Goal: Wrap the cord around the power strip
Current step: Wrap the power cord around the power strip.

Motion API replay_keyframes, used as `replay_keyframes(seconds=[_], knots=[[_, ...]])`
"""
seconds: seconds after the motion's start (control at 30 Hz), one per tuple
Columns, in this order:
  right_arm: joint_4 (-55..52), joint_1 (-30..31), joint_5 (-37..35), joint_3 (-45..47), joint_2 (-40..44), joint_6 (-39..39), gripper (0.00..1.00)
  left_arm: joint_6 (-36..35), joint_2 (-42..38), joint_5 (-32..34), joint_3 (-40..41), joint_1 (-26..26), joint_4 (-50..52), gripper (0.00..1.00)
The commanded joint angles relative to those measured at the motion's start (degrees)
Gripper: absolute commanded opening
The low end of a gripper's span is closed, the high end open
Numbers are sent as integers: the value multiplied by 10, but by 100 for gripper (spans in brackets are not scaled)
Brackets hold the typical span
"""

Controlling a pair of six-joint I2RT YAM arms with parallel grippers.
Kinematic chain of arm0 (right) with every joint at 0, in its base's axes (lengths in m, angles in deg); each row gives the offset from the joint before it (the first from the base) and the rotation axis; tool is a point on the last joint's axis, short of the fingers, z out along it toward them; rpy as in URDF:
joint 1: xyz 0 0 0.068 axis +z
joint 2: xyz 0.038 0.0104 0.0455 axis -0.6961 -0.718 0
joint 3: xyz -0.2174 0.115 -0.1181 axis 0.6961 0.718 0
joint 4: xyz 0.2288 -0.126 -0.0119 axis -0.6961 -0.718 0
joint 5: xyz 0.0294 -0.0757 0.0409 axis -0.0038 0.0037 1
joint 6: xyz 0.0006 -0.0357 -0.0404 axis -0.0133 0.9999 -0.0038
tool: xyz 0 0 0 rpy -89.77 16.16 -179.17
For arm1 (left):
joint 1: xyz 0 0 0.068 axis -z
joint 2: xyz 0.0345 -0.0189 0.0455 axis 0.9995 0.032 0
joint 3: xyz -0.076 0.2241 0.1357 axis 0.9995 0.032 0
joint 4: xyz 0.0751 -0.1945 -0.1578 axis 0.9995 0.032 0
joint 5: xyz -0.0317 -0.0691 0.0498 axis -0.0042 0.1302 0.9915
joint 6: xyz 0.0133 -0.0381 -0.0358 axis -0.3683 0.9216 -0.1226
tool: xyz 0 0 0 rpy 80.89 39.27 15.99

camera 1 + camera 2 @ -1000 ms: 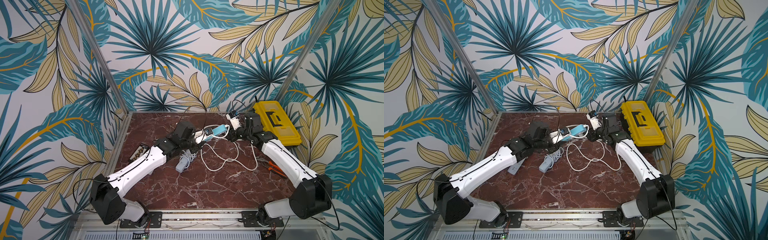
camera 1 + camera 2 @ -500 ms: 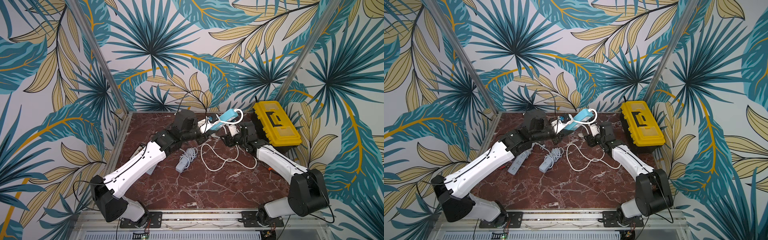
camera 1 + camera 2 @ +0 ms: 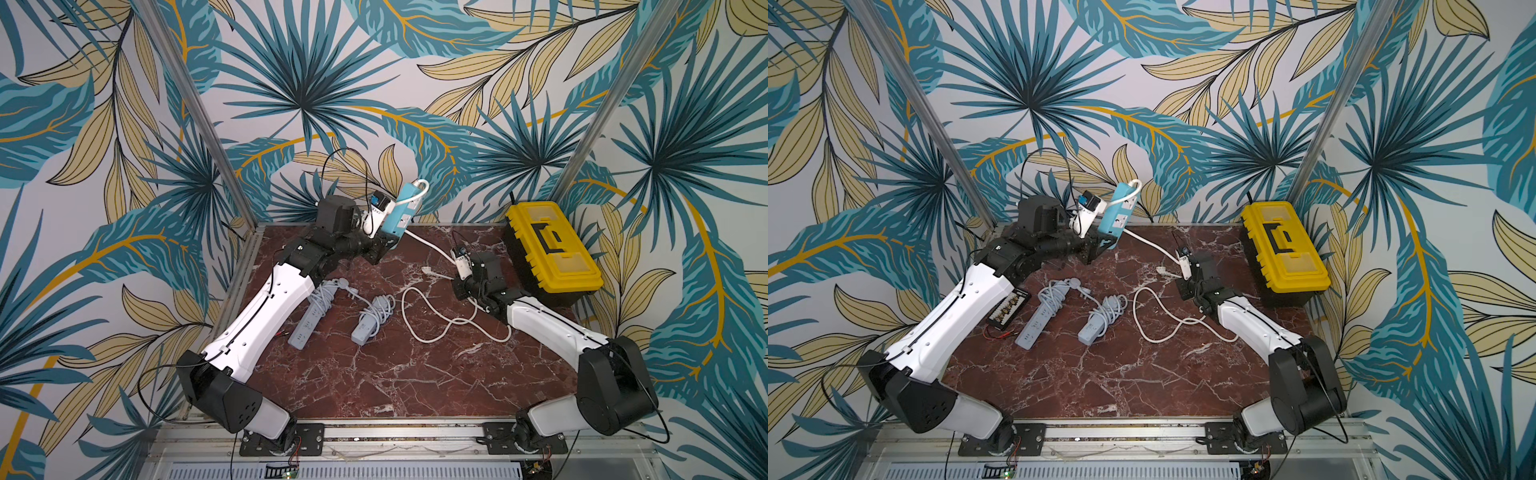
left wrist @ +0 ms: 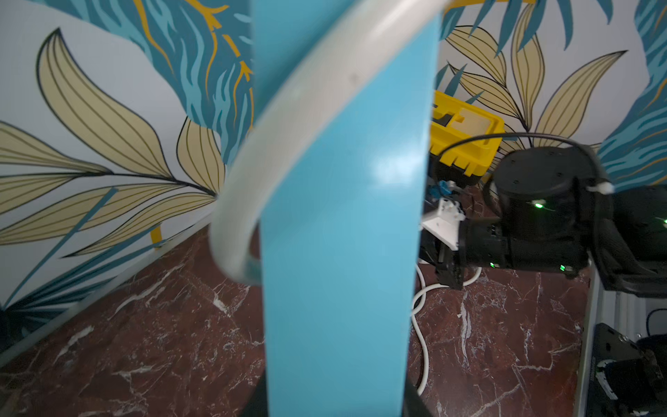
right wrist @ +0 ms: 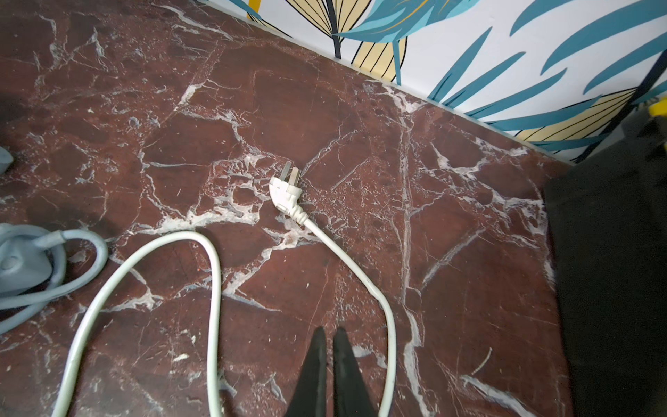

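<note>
Over the table (image 3: 374,374), power strip (image 3: 405,208) higher.

you see a sky-blue power strip (image 3: 405,205) with a white cord (image 5: 215,307) and a white plug (image 5: 287,189). the table (image 3: 395,374) is dark red marble veined in white. the long spare strip (image 3: 306,323) and the short spare strip (image 3: 364,328) are pale grey-blue. the toolbox (image 3: 552,245) is yellow with a black handle. the walls (image 3: 291,83) show teal and tan leaves on pale grey.
</note>
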State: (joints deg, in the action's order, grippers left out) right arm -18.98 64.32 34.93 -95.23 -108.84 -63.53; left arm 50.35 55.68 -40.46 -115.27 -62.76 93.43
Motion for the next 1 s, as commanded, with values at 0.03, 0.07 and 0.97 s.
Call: replay_keyframes(seconds=[0.03,0.07,0.97], knots=[[-69,44,-155,40,65,43,0,0,6,71,-56,-47,10,0],[-79,60,-174,42,78,60,0,-18,17,92,-64,-47,25,0],[-401,162,-73,-428,44,286,0,-298,49,-81,87,91,134,0]])
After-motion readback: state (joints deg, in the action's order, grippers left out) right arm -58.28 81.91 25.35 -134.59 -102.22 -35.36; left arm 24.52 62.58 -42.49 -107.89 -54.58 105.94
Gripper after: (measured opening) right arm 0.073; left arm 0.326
